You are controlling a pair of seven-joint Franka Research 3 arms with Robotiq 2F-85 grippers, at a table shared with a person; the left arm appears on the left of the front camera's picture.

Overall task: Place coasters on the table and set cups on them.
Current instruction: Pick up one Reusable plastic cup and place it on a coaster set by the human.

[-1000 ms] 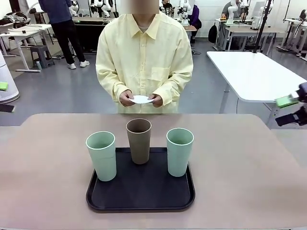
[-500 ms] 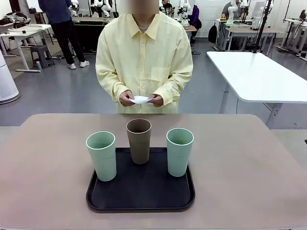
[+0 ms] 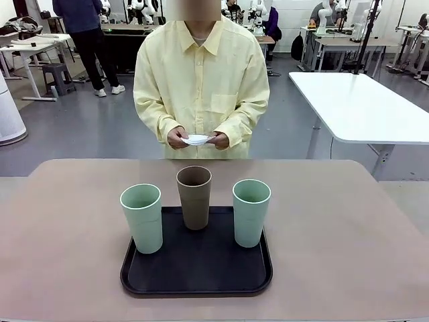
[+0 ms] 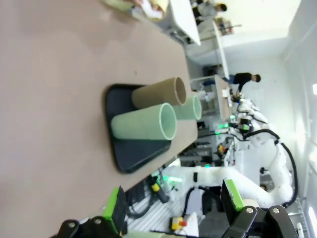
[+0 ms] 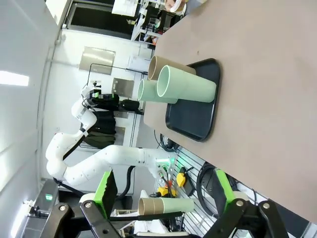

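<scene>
**Item 1, left gripper**: released, fingers spread wide, nothing between them. I hold it back off the bench, I judge to leave the person room.

**Item 2, right gripper**: likewise released and empty, held back off the opposite side.

**Item 3, cups:** a mint cup, a brown cup and a second mint cup. All stand upright on a black tray, well ahead of both grippers and between them. They are probably kept there because no coaster lies on the bench yet.

**Item 4, coasters**: a white bundle pinched in the person's hands, beyond the cups and farthest from either gripper.

**Item 5, unclear:** I cannot count the coasters. From my left gripper the second mint cup sits half hidden behind the other two, and the coasters are cut off at the frame's edge.
</scene>
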